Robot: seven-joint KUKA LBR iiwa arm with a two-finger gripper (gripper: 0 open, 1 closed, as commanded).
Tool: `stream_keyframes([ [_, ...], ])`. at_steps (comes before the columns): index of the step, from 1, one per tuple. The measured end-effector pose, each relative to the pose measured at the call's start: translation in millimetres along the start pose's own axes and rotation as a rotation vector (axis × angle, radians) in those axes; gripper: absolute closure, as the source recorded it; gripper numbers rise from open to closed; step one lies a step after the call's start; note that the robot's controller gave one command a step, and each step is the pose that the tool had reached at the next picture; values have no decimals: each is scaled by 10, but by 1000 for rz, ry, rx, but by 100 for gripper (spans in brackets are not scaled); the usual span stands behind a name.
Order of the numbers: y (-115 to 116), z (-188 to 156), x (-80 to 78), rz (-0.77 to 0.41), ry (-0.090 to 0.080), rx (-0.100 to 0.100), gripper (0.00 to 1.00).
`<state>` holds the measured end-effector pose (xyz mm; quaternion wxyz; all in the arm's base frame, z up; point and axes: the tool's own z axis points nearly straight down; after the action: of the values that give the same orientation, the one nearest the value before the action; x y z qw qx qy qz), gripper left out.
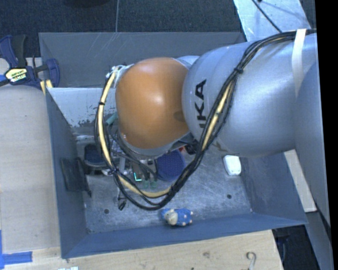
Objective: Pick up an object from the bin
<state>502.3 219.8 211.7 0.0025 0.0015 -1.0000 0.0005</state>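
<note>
Orange wrist cover [149, 104] is held over claw [137, 173] — state cannot be told; dark blue lump [171, 165] beside it could be knocked aside blind.

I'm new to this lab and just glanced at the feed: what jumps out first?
The arm's orange cover dominates, hanging over the middle of the bin, with the big silver arm to its right. On the bin's floor a small white block lies just right of the arm, and a little blue-and-tan toy sits by the near wall.
</note>
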Motion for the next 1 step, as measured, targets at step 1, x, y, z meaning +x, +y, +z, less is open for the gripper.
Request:
stream_keyframes([
  [1,-313,1354,-778,85,-28,-14,0],
])
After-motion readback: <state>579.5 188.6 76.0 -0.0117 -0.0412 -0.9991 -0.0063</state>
